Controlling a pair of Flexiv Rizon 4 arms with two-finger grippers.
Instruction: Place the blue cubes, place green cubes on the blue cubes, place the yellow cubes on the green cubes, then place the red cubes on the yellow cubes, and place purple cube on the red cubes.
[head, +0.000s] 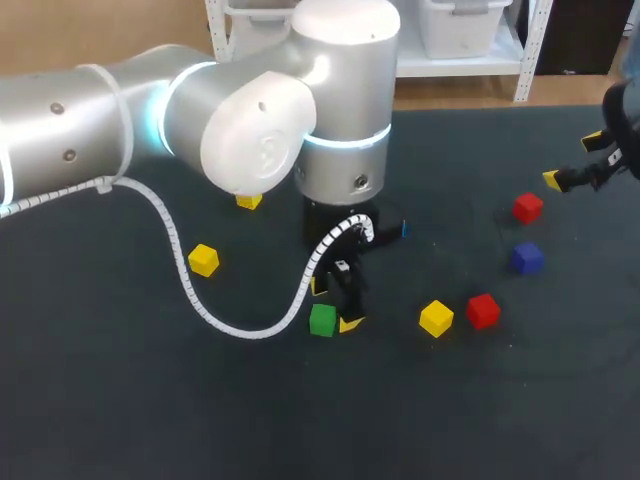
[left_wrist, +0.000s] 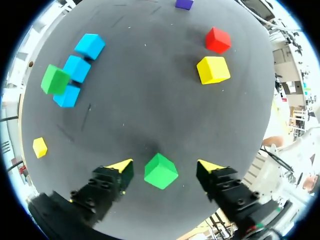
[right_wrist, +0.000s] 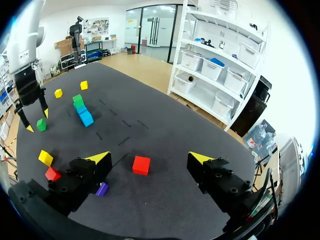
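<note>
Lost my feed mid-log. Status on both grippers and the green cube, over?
Left gripper open, fingers either side of green cube on the table, not touching. Right gripper open, red cube ahead of it. Nothing blocking the green cube.

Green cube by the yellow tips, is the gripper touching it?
Apart. Left wrist view shows bare table either side of the green cube, between it and the left gripper.

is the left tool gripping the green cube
No, the left tool is open, with a gap on each side of the green cube.
</note>
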